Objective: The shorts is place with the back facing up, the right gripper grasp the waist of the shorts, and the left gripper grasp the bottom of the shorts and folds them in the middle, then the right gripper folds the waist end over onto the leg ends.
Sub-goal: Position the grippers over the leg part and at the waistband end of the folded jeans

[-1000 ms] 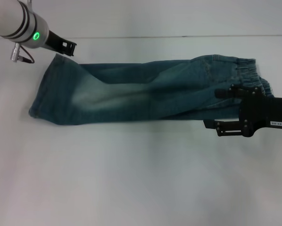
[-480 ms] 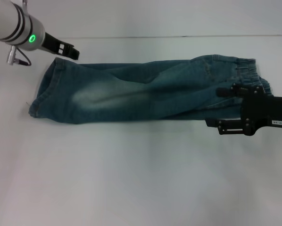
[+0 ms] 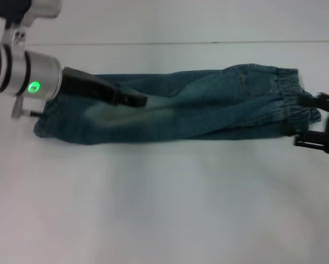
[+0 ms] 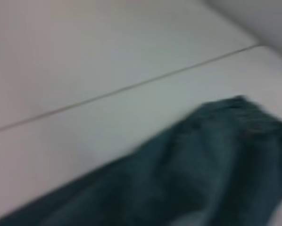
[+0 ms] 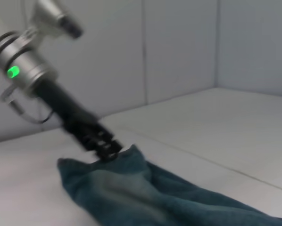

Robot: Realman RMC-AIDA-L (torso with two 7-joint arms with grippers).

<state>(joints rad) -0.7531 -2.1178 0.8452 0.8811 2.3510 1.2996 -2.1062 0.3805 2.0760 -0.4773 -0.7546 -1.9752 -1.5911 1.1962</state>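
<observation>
Shorts [image 3: 197,104] lie lengthwise across the worktop [image 3: 164,209].
My left gripper [image 3: 132,100] is over the leg end, jaws unclear; right gripper [image 3: 317,122] open at the waist [image 3: 288,91].

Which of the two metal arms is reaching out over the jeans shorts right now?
The left end effector: it stretches over the shorts near their leg ends, while the right end effector sits at the ruffled waist's edge.

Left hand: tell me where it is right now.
In the head view, the left hand is on the robot's left, above the leg half of the shorts, far from the waist of the shorts on the right.
</observation>
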